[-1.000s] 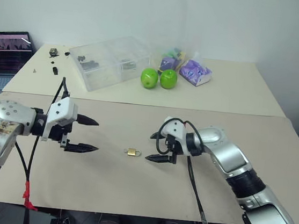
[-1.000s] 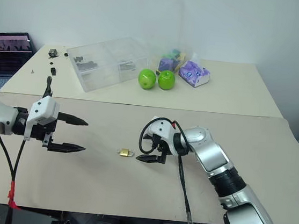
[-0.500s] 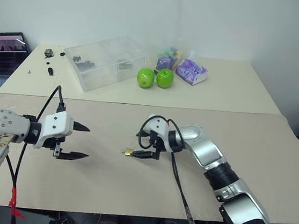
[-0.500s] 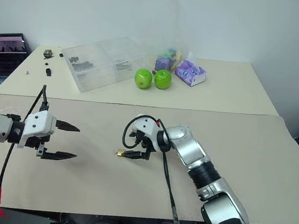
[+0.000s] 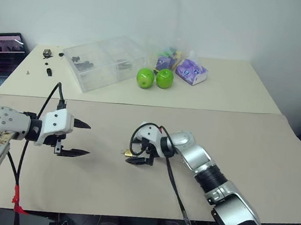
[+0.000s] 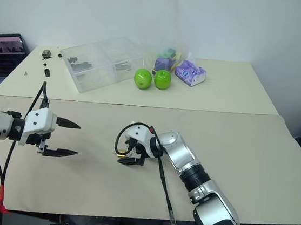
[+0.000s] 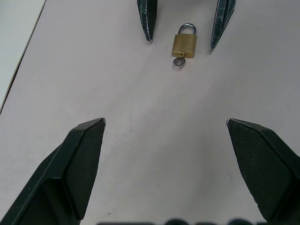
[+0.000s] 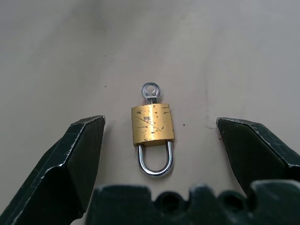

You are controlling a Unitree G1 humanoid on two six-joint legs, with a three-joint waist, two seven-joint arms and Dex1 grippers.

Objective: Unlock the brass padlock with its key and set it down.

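The brass padlock [image 8: 152, 125] lies flat on the beige table, its silver shackle [image 8: 154, 161] seated in the body. The key [image 8: 150, 91] sticks out of its keyhole end. My right gripper [image 8: 160, 121] is open and low over the table. One finger stands on each side of the padlock and neither touches it. The head views show the padlock [image 5: 128, 153] right at the right gripper [image 5: 131, 152]. My left gripper [image 5: 85, 139] hovers open and empty to the left. It points at the padlock [image 7: 183, 44], with a bare stretch of table between them.
A clear plastic box [image 5: 104, 61], two green apples [image 5: 145, 78], and purple packets [image 5: 190, 72] sit at the back of the table. A laptop [image 5: 2, 55] stands at the far left, with small dark parts [image 5: 48, 55] near it.
My right gripper has moved left and down, from beside the padlock to astride it, still open. The left gripper has stayed about where it was. The camera view shifted slightly.
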